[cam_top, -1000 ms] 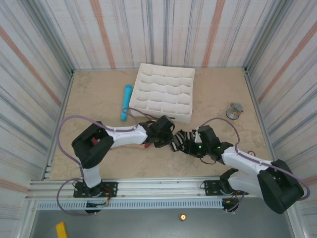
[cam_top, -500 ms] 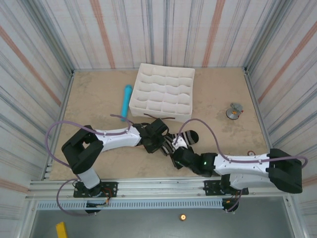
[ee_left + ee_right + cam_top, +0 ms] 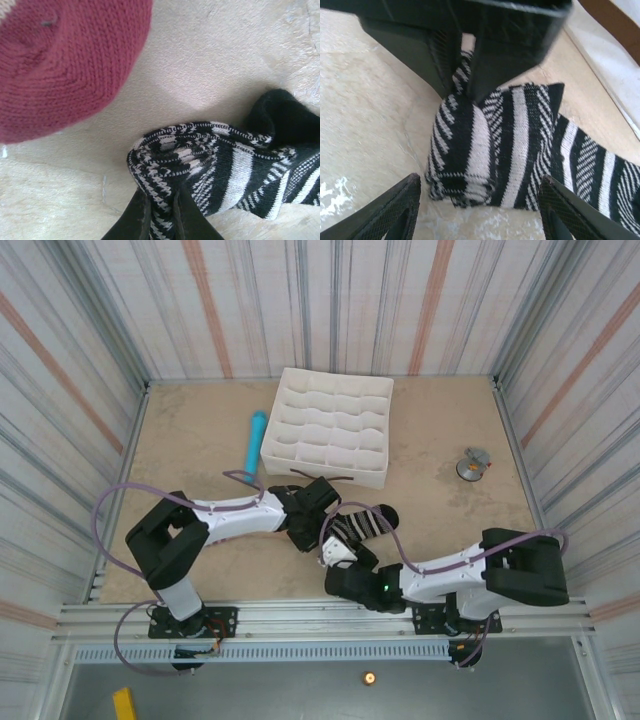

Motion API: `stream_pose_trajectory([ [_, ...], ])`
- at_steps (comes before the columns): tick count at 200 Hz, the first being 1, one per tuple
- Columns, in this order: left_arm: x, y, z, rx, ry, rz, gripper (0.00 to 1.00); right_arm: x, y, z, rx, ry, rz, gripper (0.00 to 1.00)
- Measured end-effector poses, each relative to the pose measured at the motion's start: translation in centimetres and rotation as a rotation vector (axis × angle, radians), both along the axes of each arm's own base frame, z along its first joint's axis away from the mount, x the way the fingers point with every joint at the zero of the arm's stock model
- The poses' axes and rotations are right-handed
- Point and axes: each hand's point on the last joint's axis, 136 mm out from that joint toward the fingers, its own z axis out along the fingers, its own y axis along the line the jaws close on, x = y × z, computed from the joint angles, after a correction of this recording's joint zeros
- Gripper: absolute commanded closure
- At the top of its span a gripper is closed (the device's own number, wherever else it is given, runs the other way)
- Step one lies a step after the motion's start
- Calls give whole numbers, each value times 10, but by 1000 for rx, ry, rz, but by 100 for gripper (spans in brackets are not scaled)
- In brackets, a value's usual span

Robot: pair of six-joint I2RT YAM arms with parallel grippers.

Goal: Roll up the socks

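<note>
- The black-and-white striped sock [image 3: 365, 522] lies on the table [image 3: 190, 430] between the two arms. It sits in front of the white compartment tray [image 3: 325, 472], apart from it.
- The left gripper [image 3: 161, 197] has its fingers closed on the sock's bunched, partly rolled end. In the left wrist view a fold of the knit is pinched between the two dark fingers.
- The right gripper [image 3: 480, 187] faces that same rolled end from the near side. Its fingers are spread wide — one on each side of the roll, neither touching it.
- The key relation is that the roll lies straight ahead of the right fingers and between them. The left fingers hold it from the opposite, far side.
- The sock's long axis runs from this pinched roll out toward the robot's right and slightly away. In the right wrist view the flat, unrolled length trails off to the lower right.
- The roll looks short, with most of the sock flat, so I judge the task to be at an early stage.
- Both arms are at the roll, but the right one has the free fingers. A likely next move is for them to close across the roll, roughly along the long axis.
- The maroon toe [image 3: 65, 65] of the beige sock rests on the table just beside the striped roll, apart from it — neither gripper holds it.
- One risk is that the loose end layer slips out of the pinch and the roll springs open.
</note>
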Motion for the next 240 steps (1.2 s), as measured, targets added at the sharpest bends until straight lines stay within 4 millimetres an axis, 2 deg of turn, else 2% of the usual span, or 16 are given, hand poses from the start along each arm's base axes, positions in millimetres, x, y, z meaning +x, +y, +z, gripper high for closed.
stream_pose_trajectory([
  [36, 0, 0, 0, -6, 8, 3, 100, 0, 12, -2, -2, -8, 28, 39],
  [95, -1, -3, 0, -19, 17, -2, 100, 8, 11, -11, -21, -6, 13, 50],
  [105, -1, -4, 0, -22, 19, -3, 100, 9, 11, -11, -17, -5, 10, 56],
  [153, 3, -6, -1, -40, 11, 2, 100, 12, 12, -14, 4, 22, 1, 96],
  [161, 4, -5, -2, -46, 10, 5, 97, 12, 13, -14, 20, 34, -8, 100],
  [187, 6, -7, -3, -68, 5, 8, 81, 14, 10, -17, 52, 58, -23, 100],
  [203, 7, -9, -4, -81, 4, 9, 58, 14, 9, -19, 91, 88, -32, 100],
  [216, 6, -9, -5, -86, 5, 9, 57, 15, 7, -19, 133, 115, -44, 100],
  [240, 7, -11, -3, -113, -11, 16, 39, 15, 1, -18, 223, 183, -58, 100],
])
